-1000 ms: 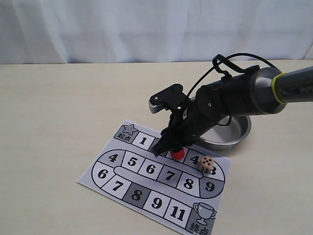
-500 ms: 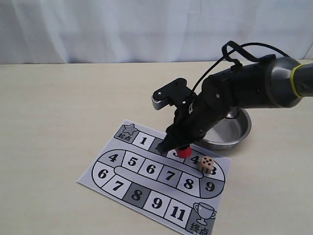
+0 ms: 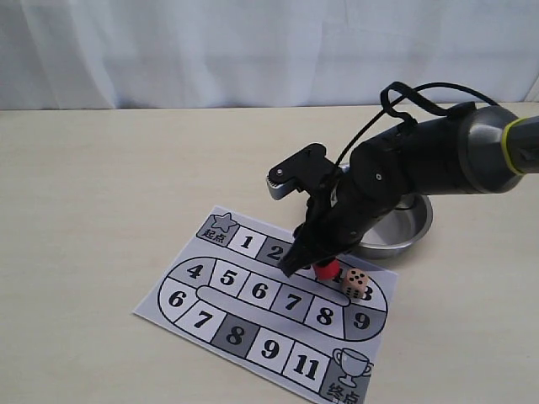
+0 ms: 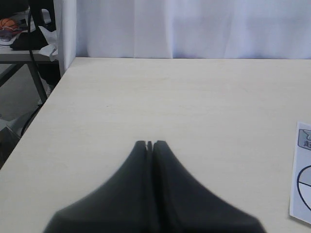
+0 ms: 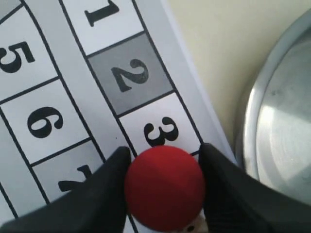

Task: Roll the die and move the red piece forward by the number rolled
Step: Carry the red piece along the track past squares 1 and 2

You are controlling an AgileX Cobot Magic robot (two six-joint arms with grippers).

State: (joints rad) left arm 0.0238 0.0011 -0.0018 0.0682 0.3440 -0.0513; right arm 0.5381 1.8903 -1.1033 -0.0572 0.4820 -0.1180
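The red piece (image 3: pixel 326 270) (image 5: pixel 164 187) hangs just over the printed board (image 3: pixel 202 318), near the square marked 4, with my right gripper (image 3: pixel 313 265) (image 5: pixel 164 160) shut on it. The black fingers (image 5: pixel 114 179) press on both of its sides. The tan die (image 3: pixel 354 283) rests on the board just right of the piece, showing dark pips; only a sliver of it (image 5: pixel 197 226) shows under the piece in the right wrist view. My left gripper (image 4: pixel 149 144) is shut on nothing, over bare table away from the board.
A shiny metal bowl (image 3: pixel 414 227) (image 5: pixel 279 121) stands right behind the board's right end, under my right arm. The board's numbered track runs from a star square (image 3: pixel 221 225) to a trophy square (image 3: pixel 349 366). The board's edge (image 4: pixel 302 170) shows in the left wrist view.
My right gripper has carried the red piece to the right along the top row, from the 3 square toward the die. The die and bowl have not moved.
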